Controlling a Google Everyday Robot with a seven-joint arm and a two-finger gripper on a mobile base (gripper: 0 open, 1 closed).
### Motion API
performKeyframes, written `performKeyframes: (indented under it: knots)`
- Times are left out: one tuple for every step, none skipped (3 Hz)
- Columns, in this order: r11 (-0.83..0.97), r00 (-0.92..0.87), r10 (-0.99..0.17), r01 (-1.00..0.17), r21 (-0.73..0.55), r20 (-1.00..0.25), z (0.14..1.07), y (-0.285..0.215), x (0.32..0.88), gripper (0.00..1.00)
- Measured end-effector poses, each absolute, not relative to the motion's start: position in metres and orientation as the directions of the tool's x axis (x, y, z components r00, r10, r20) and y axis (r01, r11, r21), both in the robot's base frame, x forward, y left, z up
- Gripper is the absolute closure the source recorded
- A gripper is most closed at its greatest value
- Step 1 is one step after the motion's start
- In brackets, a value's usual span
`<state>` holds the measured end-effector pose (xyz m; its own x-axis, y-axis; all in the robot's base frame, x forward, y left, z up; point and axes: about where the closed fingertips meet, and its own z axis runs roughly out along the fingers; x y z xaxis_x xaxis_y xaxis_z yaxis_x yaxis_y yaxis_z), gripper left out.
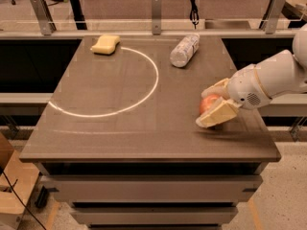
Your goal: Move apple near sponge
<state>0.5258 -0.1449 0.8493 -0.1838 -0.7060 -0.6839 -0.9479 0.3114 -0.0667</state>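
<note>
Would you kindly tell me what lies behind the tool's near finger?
The apple, gripped in the tool at the right of the table. Only its red upper left shows. The cream finger covers its lower part, so its underside cannot be seen.
</note>
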Motion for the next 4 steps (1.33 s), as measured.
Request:
performKeyframes:
  knots:
    - [0.283, -0.131, -0.716, -0.953, -0.113, -0.685, 0.869, -0.132, 0.544, 0.88]
    - [0.280, -0.127, -0.716, -0.953, -0.116, -0.687, 0.871, -0.130, 0.545, 1.00]
    - [0.290, -0.135, -0.694, -0.952, -0.103, -0.707, 0.865, -0.123, 0.551, 1.00]
    - [0.290, -0.088, -0.647, -0.947, -0.137, -0.757, 0.865, -0.093, 0.585, 1.00]
